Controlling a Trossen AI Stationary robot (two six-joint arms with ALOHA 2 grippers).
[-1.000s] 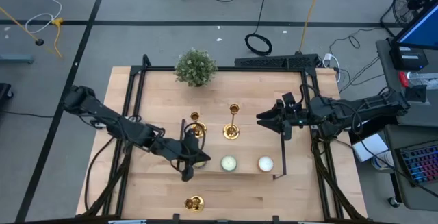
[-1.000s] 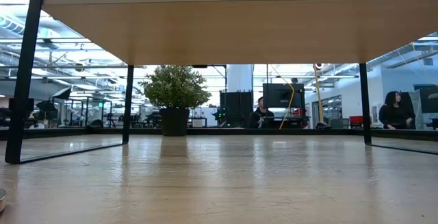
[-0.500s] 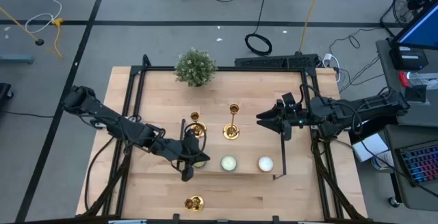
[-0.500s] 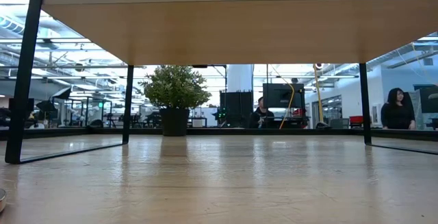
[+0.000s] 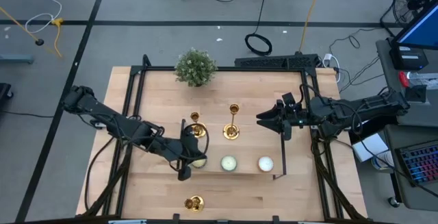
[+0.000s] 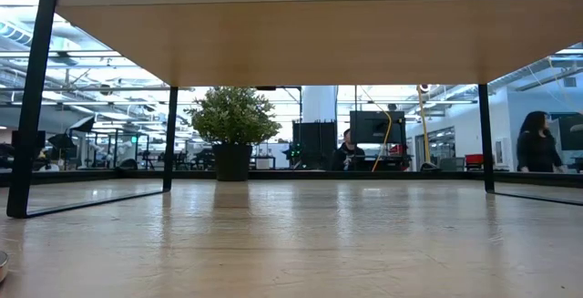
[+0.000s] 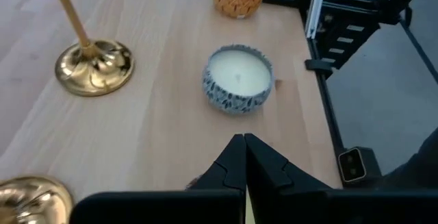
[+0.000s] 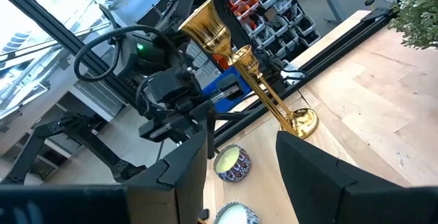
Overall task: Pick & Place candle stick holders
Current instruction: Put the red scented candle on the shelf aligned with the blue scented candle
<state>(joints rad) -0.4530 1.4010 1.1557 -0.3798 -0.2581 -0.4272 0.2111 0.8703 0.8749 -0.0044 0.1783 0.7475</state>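
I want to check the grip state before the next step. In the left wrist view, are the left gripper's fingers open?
No, the left gripper has its two dark fingers pressed together, holding nothing, in front of the patterned candle.

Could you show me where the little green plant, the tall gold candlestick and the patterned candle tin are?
Plant [image 5: 196, 67]: high view, middle of its leafy top.
Tall gold candlestick [image 5: 232, 132]: high view, on its round base.
Patterned candle tin [image 7: 237, 78]: left wrist view, on the pale wax inside.

Centre: two gold candlesticks [image 5: 196, 127] [image 5: 232, 122] and three candles [image 5: 228, 163] are crowding the worktop [image 5: 274, 196].
Back: plant [image 5: 195, 66] is blocking.
Front corners: lying open.
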